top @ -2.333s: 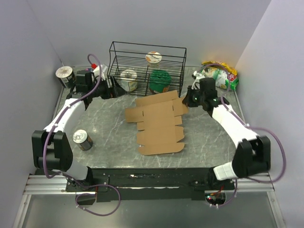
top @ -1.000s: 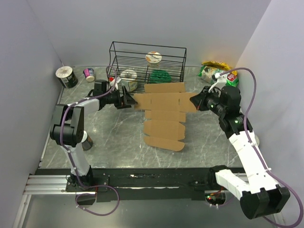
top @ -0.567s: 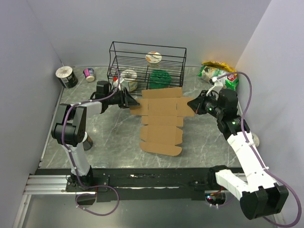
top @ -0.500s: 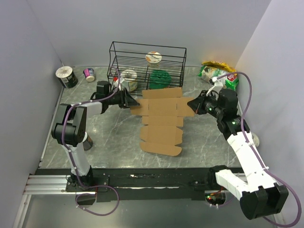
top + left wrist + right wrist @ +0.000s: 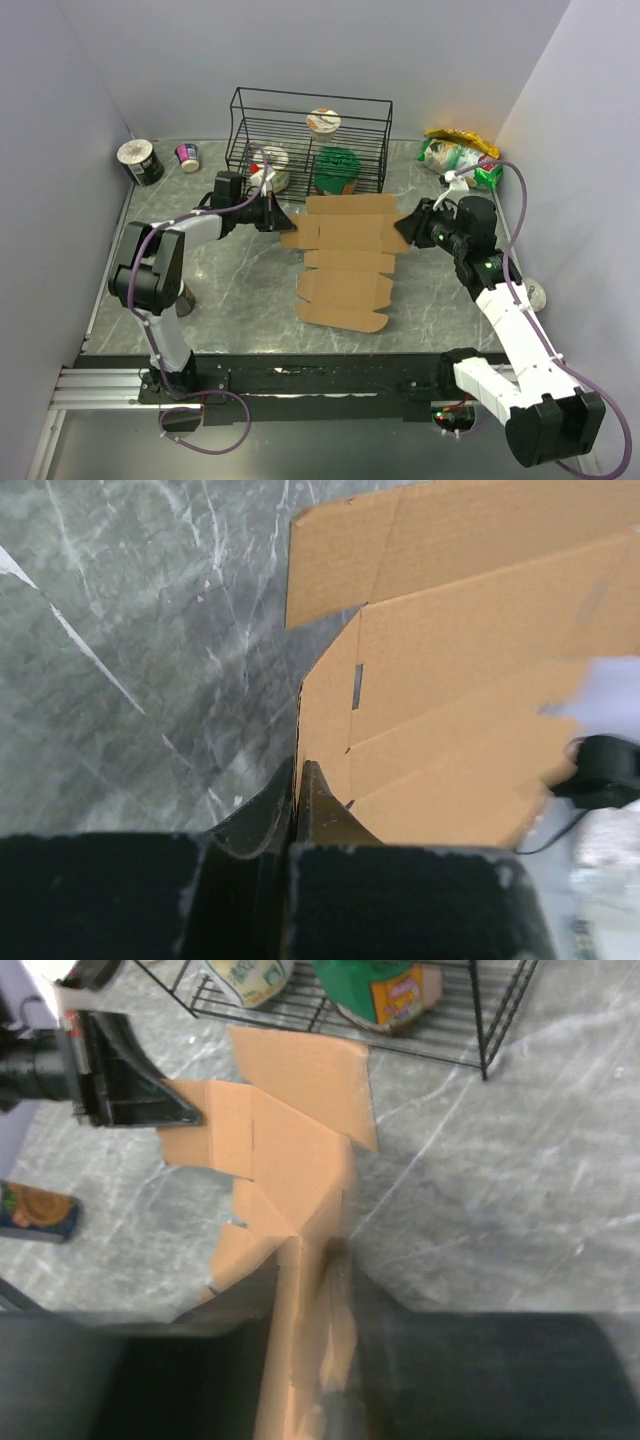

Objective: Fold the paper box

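Held up above the middle of the grey marbled table (image 5: 230, 290), just in front of a black wire rack (image 5: 310, 130), the plain brown, unprinted cardboard paper box (image 5: 345, 255) is an unfolded die-cut sheet with flaps and crease lines. Its near panels are spread towards the arm bases and its far panels reach almost to the foot of the rack. The left gripper (image 5: 283, 218) comes in from the left side and meets the sheet at its left edge. In the left wrist view the two dark fingers of that gripper (image 5: 297, 770) are pressed together with the thin edge of the cardboard (image 5: 450, 710) pinched between them, so it is clamped on the sheet. The right gripper (image 5: 405, 228) comes in from the opposite side at the right-hand flap. In the right wrist view a strip of the cardboard (image 5: 290, 1160) runs up between that gripper's fingers (image 5: 305, 1290), and though the near part of the picture is blurred, they are standing loose around it. Inside the rack stand a white tub (image 5: 270, 168) and a green container (image 5: 337, 170), with a pale lidded cup (image 5: 323, 121) on top. A dark can with a pale top (image 5: 140, 160) and a small cup (image 5: 187, 156) sit in the far left corner. Yellow and green snack bags (image 5: 460, 155) lie in the far right corner.
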`<act>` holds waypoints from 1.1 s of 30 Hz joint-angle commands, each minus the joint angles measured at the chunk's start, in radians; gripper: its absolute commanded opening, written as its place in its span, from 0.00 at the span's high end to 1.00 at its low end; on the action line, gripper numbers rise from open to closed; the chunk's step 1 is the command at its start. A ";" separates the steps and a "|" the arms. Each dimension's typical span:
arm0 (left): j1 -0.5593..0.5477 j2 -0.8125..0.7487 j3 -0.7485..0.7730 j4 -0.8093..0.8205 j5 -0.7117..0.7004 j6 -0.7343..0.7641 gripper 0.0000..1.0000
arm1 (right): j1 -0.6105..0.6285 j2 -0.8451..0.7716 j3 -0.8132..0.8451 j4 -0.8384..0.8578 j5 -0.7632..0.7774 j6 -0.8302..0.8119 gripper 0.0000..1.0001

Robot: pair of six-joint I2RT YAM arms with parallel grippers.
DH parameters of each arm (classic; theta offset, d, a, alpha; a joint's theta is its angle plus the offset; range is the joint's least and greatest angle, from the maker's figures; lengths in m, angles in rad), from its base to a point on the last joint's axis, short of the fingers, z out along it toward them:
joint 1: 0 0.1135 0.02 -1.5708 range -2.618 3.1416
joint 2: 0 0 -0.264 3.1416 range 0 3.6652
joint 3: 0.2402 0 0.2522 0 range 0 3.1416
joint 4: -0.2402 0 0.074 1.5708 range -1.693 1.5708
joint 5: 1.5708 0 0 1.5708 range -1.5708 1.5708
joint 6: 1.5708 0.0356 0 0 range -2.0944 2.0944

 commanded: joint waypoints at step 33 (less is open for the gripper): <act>-0.144 -0.486 0.002 -0.370 -0.159 0.636 0.99 | 0.175 0.337 0.208 0.042 -0.242 -0.661 0.14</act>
